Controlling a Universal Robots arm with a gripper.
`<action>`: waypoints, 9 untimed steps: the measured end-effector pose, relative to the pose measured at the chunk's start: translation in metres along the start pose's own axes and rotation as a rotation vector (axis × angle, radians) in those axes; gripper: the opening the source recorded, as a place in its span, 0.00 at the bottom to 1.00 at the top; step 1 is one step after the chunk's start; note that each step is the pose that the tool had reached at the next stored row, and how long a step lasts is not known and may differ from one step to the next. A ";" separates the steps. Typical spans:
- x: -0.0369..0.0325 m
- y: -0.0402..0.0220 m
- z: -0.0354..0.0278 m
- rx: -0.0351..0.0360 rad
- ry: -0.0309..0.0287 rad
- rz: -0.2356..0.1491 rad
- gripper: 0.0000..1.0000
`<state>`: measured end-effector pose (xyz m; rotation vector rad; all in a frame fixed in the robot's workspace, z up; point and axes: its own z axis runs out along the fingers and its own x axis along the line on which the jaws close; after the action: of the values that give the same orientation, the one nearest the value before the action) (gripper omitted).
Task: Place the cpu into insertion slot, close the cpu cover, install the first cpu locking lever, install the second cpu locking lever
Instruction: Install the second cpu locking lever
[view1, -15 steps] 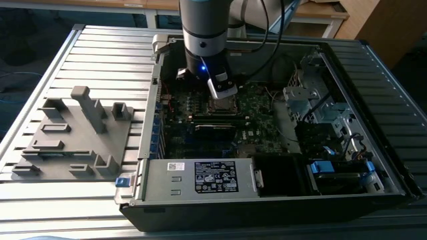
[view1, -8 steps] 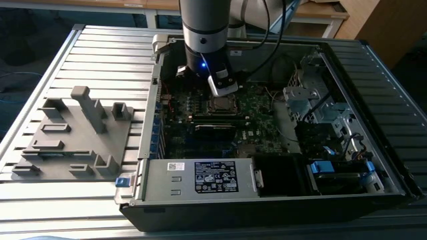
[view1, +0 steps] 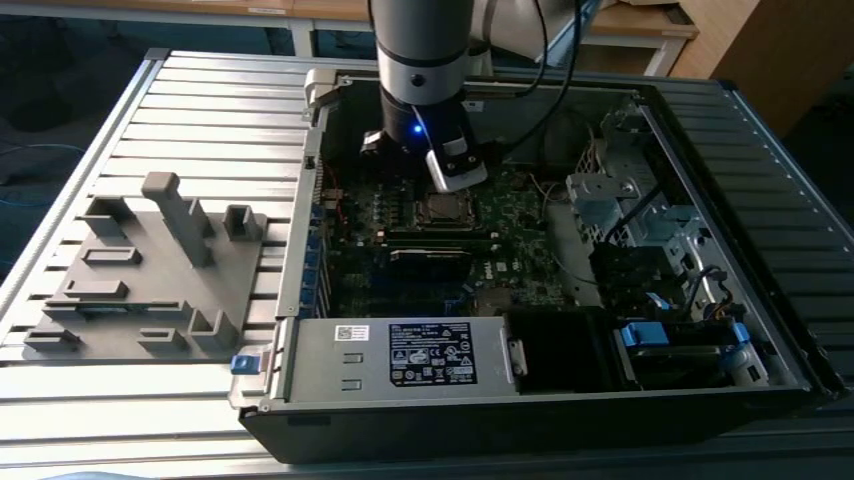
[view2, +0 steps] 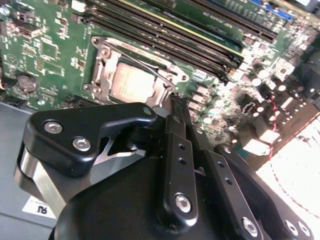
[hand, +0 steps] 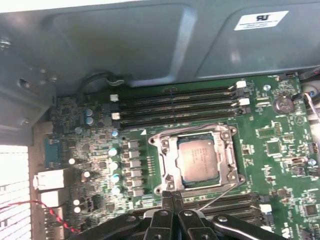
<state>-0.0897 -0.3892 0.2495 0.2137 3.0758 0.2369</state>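
Note:
The cpu (hand: 198, 159) lies flat in the insertion slot (hand: 165, 181) on the green motherboard, its dull silver top showing. The cpu cover (hand: 168, 156) lies down around it as a silvery frame. A thin wire lever (hand: 220, 197) angles away from the socket's corner, and another wire (hand: 185, 132) runs along the side nearest the memory slots. My gripper (hand: 172, 194) is shut, its black fingertips together at the socket's edge with nothing seen between them. In the second wrist view the gripper (view2: 175, 102) sits beside the cpu (view2: 131, 82). In the exterior view the gripper (view1: 447, 195) hangs over the socket (view1: 447, 210).
Long black memory slots (hand: 175, 105) flank the socket. The open computer case has a power supply box (view1: 400, 355) at the front and a drive cage (view1: 627, 210) at the exterior view's right. A grey fixture block (view1: 147, 270) stands on the slatted table at the exterior view's left.

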 end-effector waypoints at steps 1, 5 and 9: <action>-0.0021 0.0003 0.0002 0.0007 0.0004 0.000 0.10; -0.0098 0.0013 0.0006 0.0041 0.0024 0.002 0.10; -0.0155 0.0019 0.0010 0.0074 0.0031 0.002 0.10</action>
<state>-0.0741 -0.3894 0.2495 0.2173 3.0802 0.2261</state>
